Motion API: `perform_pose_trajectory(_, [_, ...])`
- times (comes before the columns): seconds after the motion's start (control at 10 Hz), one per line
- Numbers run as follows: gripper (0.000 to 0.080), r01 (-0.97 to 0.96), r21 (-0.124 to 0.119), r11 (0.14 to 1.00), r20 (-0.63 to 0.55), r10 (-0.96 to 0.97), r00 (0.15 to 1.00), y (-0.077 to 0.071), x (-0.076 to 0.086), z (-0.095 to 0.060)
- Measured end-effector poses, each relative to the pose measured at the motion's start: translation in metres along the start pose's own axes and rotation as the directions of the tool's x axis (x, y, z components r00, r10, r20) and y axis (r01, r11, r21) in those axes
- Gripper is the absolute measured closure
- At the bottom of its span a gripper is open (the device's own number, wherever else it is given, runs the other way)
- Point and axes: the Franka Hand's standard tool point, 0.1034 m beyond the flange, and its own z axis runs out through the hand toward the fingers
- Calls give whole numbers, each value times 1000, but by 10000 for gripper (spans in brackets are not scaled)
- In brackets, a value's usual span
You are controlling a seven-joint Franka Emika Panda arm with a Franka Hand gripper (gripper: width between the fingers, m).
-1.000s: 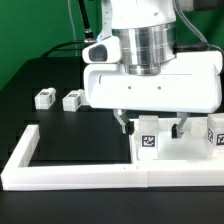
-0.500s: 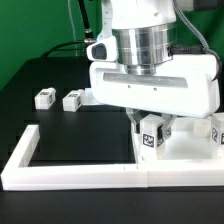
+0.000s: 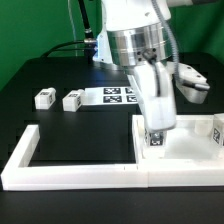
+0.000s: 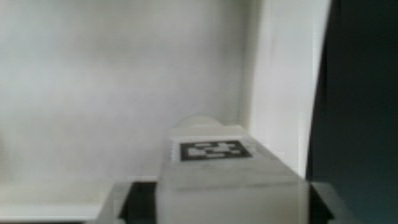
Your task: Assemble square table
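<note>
Patience matters on this screwing turn: your gripper (image 3: 156,133) is clamping the leg block (image 3: 154,142), jaws closed on its sides. The block is standing on the square slab (image 3: 192,152), near the slab's front corner at the exterior view's left, beside the border wall (image 3: 70,172). You should be twisting it to screw it in, without lifting. The block is sitting upright, its long axis seemingly vertical and its tag facing the exterior camera
</note>
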Motion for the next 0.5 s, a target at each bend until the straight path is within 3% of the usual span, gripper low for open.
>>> perform_pose_trajectory(0.1, [509,-103,10,995,39,102,994,0,3,0])
perform_pose_trajectory(0.5, [509,-316,5,949,39,316,948,1,4,2])
